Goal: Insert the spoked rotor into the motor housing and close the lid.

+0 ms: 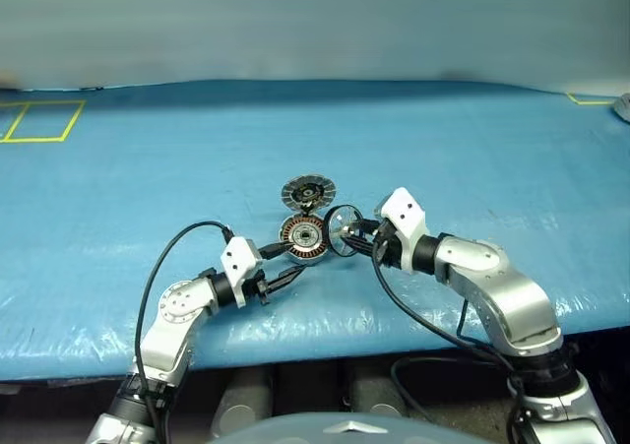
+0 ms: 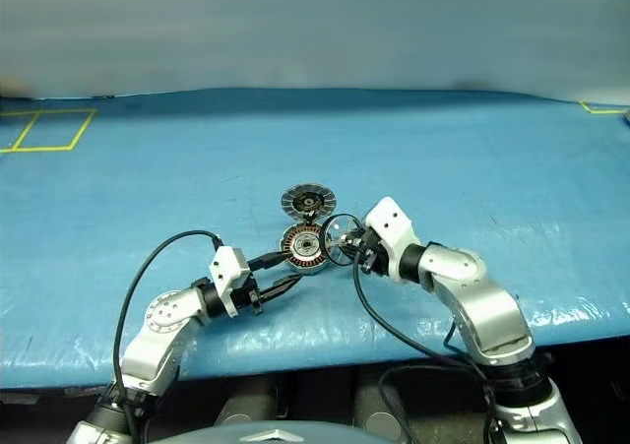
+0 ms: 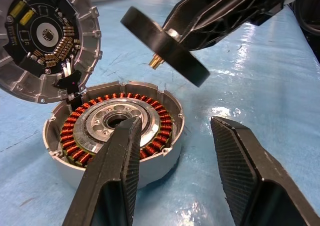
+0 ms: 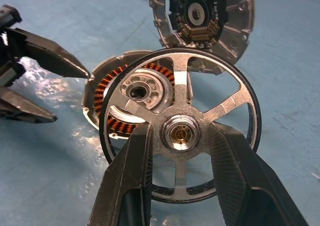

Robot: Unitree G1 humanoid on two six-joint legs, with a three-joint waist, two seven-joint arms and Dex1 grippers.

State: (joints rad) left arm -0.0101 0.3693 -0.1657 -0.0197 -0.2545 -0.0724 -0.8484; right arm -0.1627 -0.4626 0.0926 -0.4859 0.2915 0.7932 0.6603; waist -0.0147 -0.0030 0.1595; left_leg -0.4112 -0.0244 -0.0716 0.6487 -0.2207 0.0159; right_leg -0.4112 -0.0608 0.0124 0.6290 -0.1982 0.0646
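Note:
The motor housing (image 1: 303, 235) lies open on the blue table, its copper winding ring (image 3: 162, 136) showing around a silver centre. Its lid (image 1: 308, 191) stands tilted up behind it, inner face (image 3: 45, 35) toward me, joined at the far rim. My right gripper (image 4: 177, 131) is shut on the hub of the spoked rotor (image 4: 240, 98), a black ring with silver spokes. The rotor (image 1: 345, 230) hangs tilted just above the housing's right edge. My left gripper (image 1: 293, 259) is open at the housing's front left, one fingertip (image 4: 82, 71) close to its rim.
Blue plastic sheeting covers the table (image 1: 472, 149), wrinkled toward its front edge (image 1: 325, 350). Yellow tape squares (image 1: 44, 121) mark the far left and a yellow corner (image 1: 586, 99) the far right. Black cables (image 1: 157, 267) loop off both wrists.

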